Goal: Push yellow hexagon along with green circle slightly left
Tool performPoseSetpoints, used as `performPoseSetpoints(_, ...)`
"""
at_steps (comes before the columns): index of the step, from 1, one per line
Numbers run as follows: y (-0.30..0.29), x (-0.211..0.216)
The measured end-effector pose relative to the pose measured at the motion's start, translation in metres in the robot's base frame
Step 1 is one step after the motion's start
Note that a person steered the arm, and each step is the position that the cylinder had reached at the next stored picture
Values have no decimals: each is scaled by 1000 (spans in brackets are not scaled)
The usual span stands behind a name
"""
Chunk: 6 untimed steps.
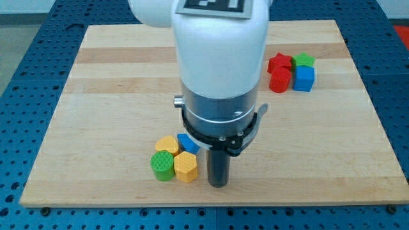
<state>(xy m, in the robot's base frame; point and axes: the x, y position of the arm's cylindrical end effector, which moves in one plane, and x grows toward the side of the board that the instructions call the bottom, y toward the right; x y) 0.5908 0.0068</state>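
Tip (218, 184) of the dark rod down on the wooden board (115, 89), near the bottom edge and a little left of its middle. No jaws or fingers here to open or close, just a plain rod, gripping nothing. Just beside the yellow hexagon (186, 167), on that block's right; whether touching or a sliver apart, cannot tell.

Yellow hexagon close to the bottom edge, pressed against the green circle (162, 165) on its left, the two side by side in a row. Behind them, toward the top edge, a second yellow block (167, 145), rounded, shape hard to make out, touching or nearly touching both. To the right of that one, a blue block (188, 143), partly hidden under the arm's dark collar, shape not clear. All four bunched into one tight cluster in the bottom part of the board.

Above the rod, the arm's white housing (220, 45) and grey ring (220, 105), covering the board's centre and reaching past the top edge.

Well apart, near the top right corner, a second cluster: red star (279, 62), red cylinder (280, 80) just below it, green block (304, 61) to the star's right, blue cube (303, 78) beneath the green one. All four packed together, touching or nearly so.

Around the board, a blue perforated surface (25, 76).
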Motion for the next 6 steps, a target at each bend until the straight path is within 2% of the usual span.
performPoseSetpoints(2,-6,-17)
performPoseSetpoints(4,-89,-20)
performPoseSetpoints(6,-130,-21)
